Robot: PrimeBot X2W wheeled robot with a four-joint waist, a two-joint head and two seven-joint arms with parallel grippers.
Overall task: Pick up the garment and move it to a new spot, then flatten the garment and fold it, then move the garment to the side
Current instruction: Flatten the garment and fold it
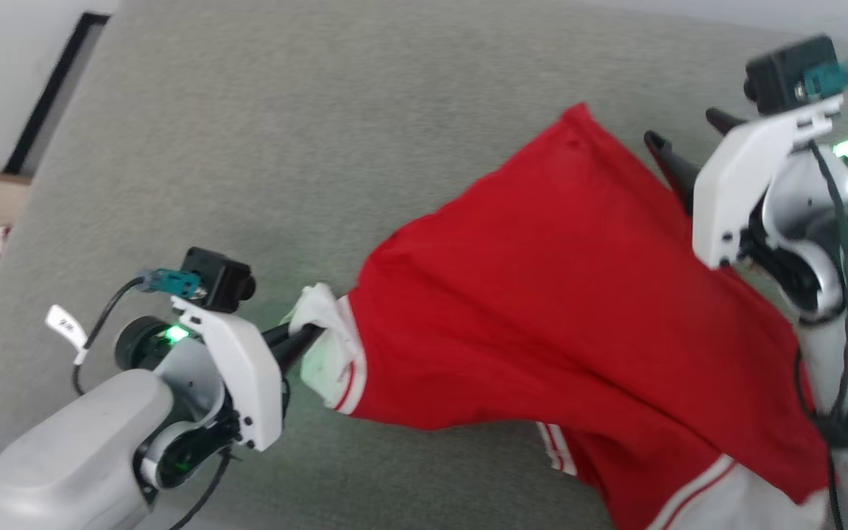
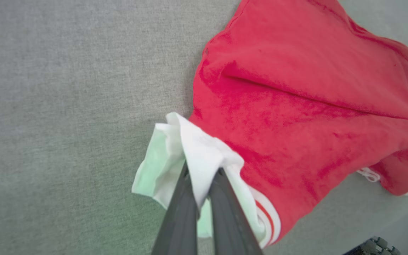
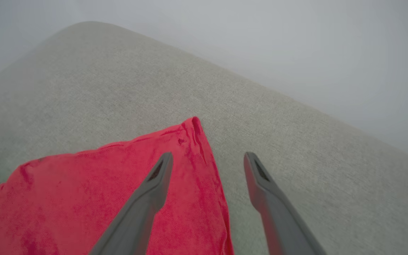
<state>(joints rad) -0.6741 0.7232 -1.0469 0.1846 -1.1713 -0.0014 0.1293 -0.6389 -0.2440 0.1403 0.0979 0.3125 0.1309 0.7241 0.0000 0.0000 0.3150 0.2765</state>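
Left wrist view: left gripper [image 2: 203,170] clenched on white sleeve [image 2: 193,145] of the garment [image 2: 296,106] | right gripper [image 3: 208,157] spread wide, empty, straddling red corner [image 3: 193,129] | garment part-spread on grey table top | step judged: flattening | next: close on corner, draw taut.

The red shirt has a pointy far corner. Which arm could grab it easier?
Right, probably. The right end effector is open, with the garment's far corner just ahead of its fingers. The left end effector is busy, shut on the white sleeve.
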